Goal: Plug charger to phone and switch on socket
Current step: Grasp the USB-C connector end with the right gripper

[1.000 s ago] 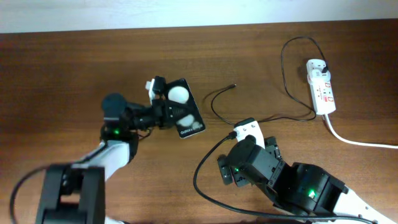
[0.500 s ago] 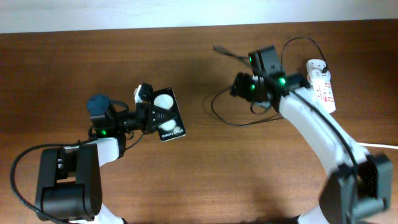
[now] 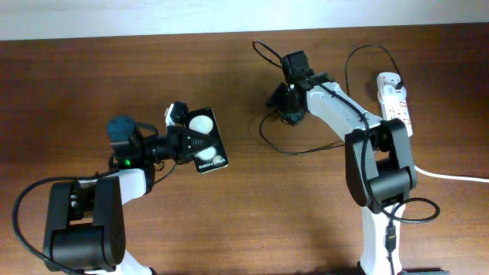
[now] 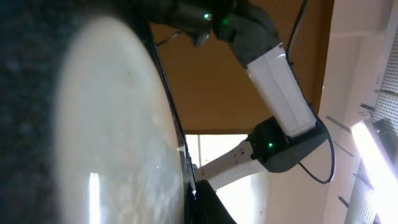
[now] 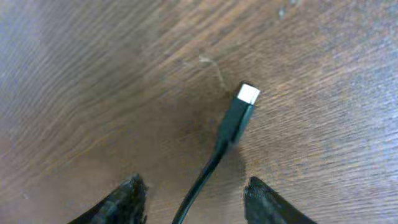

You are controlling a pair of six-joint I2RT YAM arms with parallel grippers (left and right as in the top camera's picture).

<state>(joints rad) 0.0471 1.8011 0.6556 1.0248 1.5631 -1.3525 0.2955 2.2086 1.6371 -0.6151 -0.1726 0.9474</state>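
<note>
The phone (image 3: 206,143), black with two white round shapes, is held off the table in my left gripper (image 3: 183,139), which is shut on it. In the left wrist view one white round shape of the phone (image 4: 112,124) fills the left part of the frame, beside my left gripper (image 4: 191,194). The charger cable (image 3: 348,72) runs from its black plug (image 3: 399,79) in the socket (image 3: 396,107) to a loop in the middle. My right gripper (image 3: 283,103) is open over the cable's end. In the right wrist view the connector tip (image 5: 248,94) lies on the wood and the cable passes between my open right gripper's (image 5: 196,199) fingers.
The socket's thick white cord (image 3: 451,176) runs off the right edge. More cable loops (image 3: 276,147) at the back (image 3: 263,50) and in front of my right gripper. The table's far edge meets a pale wall.
My right arm has swung from the table's front to the back and now sits over the cable's connector end. My left gripper shifted left with the phone, then stayed still.
</note>
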